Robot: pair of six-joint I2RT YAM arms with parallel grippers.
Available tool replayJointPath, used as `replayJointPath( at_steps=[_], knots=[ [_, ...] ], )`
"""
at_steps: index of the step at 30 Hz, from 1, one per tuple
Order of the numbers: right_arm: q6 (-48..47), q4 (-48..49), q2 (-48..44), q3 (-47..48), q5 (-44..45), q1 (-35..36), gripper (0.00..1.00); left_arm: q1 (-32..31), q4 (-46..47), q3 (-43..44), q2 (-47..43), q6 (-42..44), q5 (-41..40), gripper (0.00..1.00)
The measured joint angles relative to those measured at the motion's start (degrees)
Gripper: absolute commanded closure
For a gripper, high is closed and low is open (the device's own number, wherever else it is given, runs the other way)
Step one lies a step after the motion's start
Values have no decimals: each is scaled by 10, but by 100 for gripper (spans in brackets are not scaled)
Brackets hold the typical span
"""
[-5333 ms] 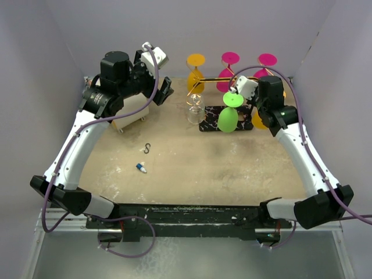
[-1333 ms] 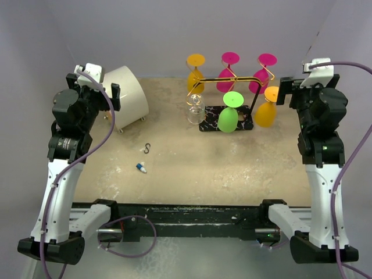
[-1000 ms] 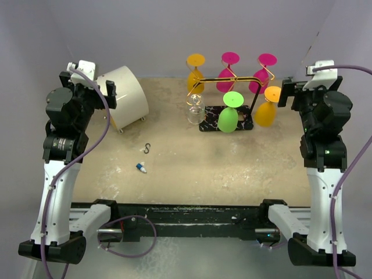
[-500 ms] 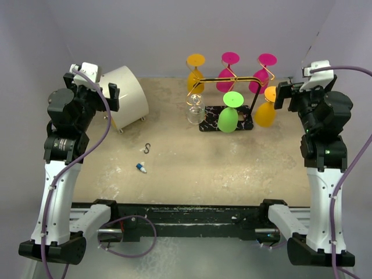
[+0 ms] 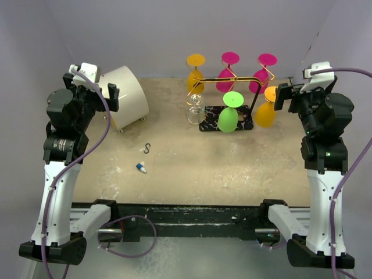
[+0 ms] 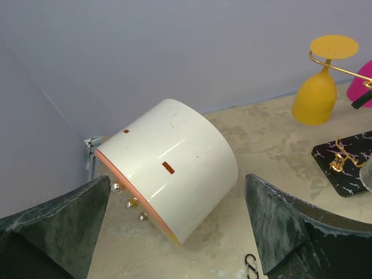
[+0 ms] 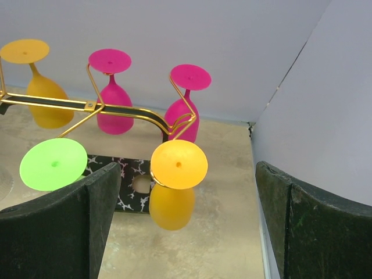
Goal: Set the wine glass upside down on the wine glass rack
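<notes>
Right fingers [image 7: 55, 232] have withdrawn, spread, leaving orange wine glass [image 7: 174, 189] on rack [image 7: 58, 103]

A white cylinder [image 5: 127, 96] is lying on its side on the sandy counter [image 5: 203, 168], showing an orange-rimmed end with three small metal knobs. A small black hook [image 5: 147, 148] is lying nearer than the cylinder, slightly to its right. A tiny blue-and-white piece [image 5: 141, 168] is sitting just beyond the hook, nearer still, well apart from the cylinder

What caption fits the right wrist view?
Open right tool facing the gold wire rack, five coloured glasses on it upside down.
</notes>
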Motion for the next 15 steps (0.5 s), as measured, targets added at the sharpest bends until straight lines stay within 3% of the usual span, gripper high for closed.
replayJointPath(
  at_steps=[15],
  knots=[
    [0,-3,0,0,12,0,0,0,-2,19,5,0,-4,1]
  ],
)
